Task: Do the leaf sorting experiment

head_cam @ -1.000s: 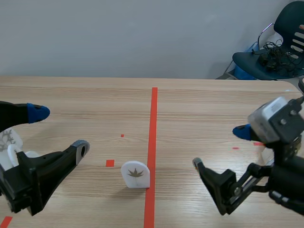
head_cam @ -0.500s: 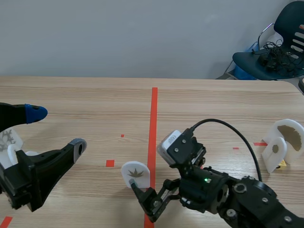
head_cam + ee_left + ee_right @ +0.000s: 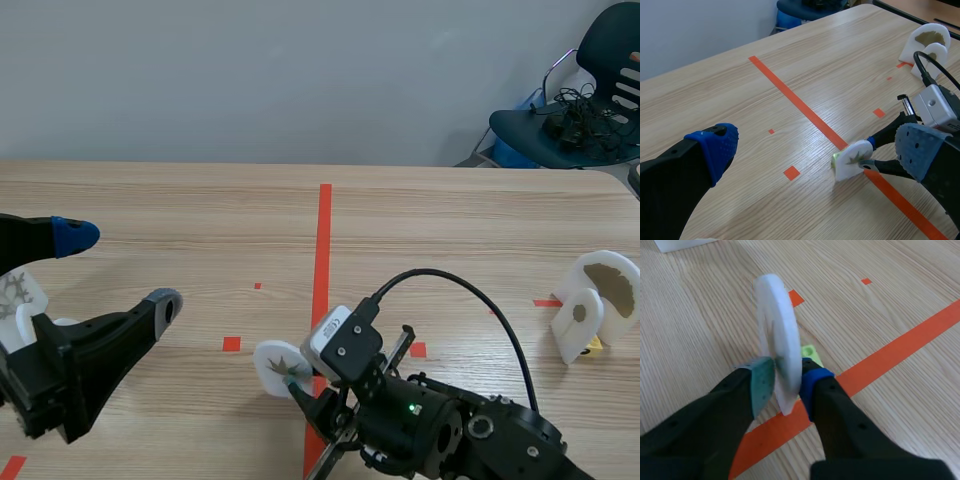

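Note:
A white arch-shaped plaque [image 3: 274,364] printed with a brown leaf stands by the orange-red centre line, tilted, on a small green base [image 3: 809,352]. My right gripper [image 3: 300,388] comes in from the right and is shut on the plaque [image 3: 777,335], one pad on each face near its lower edge. In the left wrist view the same plaque [image 3: 852,159] is ahead of and between my wide-apart fingers, with the right gripper [image 3: 874,156] pinching it. My left gripper [image 3: 120,270] is open at the table's left, holding nothing.
Two white plaques [image 3: 598,298], one with a brown leaf shape, stand at the far right [image 3: 929,42]. A white plaque with a snowflake-like print [image 3: 18,296] sits behind my left arm. A chair with cables [image 3: 585,105] is past the table's far right corner.
My right arm swept from the table's right side to the centre line and shut its fingers on the leaf plaque, which now leans. The left arm stayed put.

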